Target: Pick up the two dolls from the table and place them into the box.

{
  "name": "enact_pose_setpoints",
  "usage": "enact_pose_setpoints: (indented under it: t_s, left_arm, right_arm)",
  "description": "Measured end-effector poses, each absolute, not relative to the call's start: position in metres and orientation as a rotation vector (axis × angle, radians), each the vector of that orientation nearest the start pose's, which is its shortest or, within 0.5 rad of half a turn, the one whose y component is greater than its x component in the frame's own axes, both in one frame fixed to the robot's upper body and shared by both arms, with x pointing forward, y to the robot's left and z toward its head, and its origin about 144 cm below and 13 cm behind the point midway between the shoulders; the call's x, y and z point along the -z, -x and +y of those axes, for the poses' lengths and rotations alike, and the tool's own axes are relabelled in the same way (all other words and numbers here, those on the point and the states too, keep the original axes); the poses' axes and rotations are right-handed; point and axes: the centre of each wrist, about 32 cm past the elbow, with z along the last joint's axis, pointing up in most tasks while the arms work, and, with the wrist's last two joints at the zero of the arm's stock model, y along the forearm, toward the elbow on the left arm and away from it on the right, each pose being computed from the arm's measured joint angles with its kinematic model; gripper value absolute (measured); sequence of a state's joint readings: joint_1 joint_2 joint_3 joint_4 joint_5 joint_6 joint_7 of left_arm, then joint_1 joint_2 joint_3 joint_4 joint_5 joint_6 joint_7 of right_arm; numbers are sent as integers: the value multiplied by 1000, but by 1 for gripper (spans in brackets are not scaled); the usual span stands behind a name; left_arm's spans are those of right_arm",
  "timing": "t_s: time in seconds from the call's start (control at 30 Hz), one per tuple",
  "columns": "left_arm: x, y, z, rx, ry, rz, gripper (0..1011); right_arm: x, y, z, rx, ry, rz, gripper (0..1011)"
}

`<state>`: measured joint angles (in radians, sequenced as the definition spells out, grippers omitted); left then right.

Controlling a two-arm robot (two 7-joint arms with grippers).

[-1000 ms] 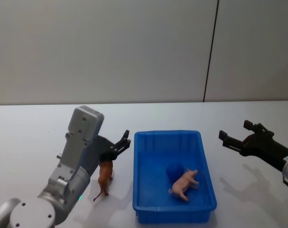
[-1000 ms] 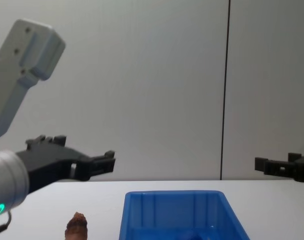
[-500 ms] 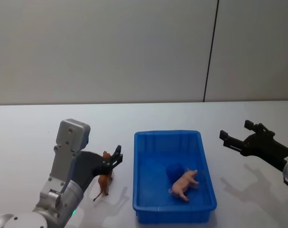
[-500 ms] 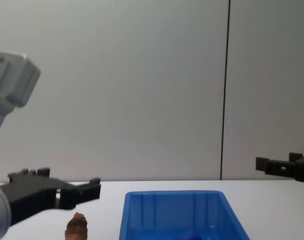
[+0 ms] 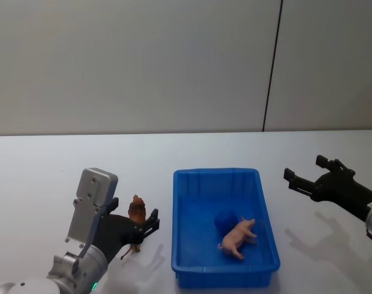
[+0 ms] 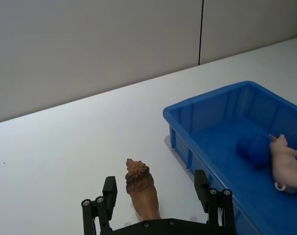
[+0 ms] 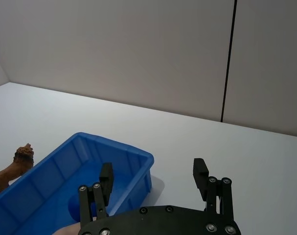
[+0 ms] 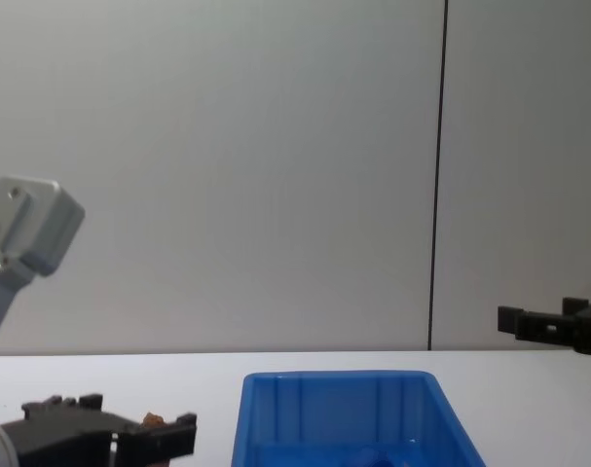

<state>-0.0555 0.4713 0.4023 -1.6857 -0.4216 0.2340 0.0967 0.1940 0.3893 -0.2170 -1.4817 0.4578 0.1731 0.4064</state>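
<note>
One probably light, stiff lion doll (image 6: 141, 191) is standing inside the wide left gripper (image 6: 155, 182), flanks offering hold; right gripper (image 7: 153, 169) is hovering open.

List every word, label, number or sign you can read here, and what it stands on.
None: no readable text on the bright blue rectangular plastic bin, the reddish-brown toy lion flanked by the left tool, the pink toy pig in the bin, the plain white tabletop, or the right tool.
</note>
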Motion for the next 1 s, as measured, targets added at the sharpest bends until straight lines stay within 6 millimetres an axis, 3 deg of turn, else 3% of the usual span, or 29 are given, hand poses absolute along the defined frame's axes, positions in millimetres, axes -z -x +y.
enact_pose_setpoints:
  t_s: [0.83,1.0]
  left_arm:
    - [-1139,-467,251,-1208,-405,172,1002]
    - [-1135,-469,253,-1207,-416,180,905]
  right_arm:
    - [-1178,-507,-286,993,61,146,1001]
    - [-1178,-507,-286,993,61,146,1001]
